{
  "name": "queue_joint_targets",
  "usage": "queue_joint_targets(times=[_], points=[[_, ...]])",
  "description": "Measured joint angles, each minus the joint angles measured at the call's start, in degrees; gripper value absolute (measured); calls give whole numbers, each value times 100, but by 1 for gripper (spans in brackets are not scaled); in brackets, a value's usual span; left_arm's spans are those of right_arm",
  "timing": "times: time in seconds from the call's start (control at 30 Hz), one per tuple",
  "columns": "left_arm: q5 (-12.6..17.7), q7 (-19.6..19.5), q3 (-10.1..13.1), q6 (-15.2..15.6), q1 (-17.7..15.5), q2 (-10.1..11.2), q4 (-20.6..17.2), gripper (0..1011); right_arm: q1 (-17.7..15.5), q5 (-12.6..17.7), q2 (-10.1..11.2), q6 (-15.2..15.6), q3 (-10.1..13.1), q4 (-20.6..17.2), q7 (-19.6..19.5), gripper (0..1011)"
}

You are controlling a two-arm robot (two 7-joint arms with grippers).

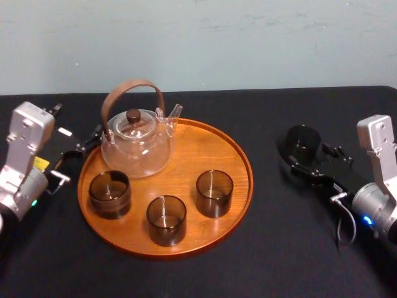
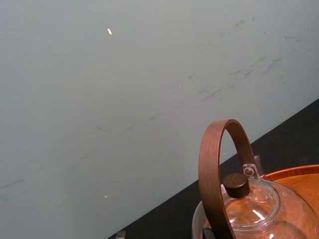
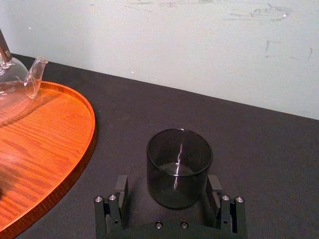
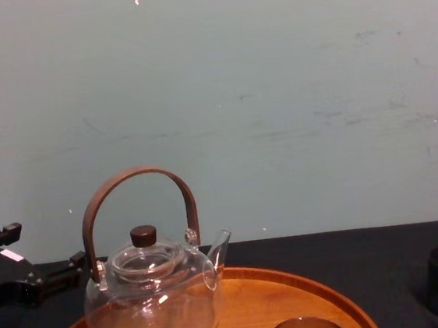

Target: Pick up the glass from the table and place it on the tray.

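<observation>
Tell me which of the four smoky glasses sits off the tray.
The glass on the black table, right of the tray, between the right tool's open fingers; the other three stand on the tray.

I take this for a bare lab or test room: my work surface is a black-topped table (image 1: pixel 298 261) set against a plain, scuffed pale wall (image 1: pixel 248 43), holding one wooden tray (image 1: pixel 205 149).

Four dark smoky glasses (image 1: pixel 110 194), one clear glass teapot (image 1: pixel 136 143) with a brown handle, one round wooden tray (image 1: pixel 211 146), all on one black table (image 1: pixel 279 261).
</observation>
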Motion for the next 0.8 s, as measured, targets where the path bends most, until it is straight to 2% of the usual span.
queue_joint_targets(times=[0.4,0.67,0.8], points=[[0,0,0,0,0,0,0,1001,185,-92,-74,24,-42,170,-21,1002],[0,0,0,0,0,0,0,1001,434,-169,-140,21,-77,454,-32,1002],[0,0,0,0,0,0,0,1001,641,-204,-185,-24,-101,718,-1,1002]])
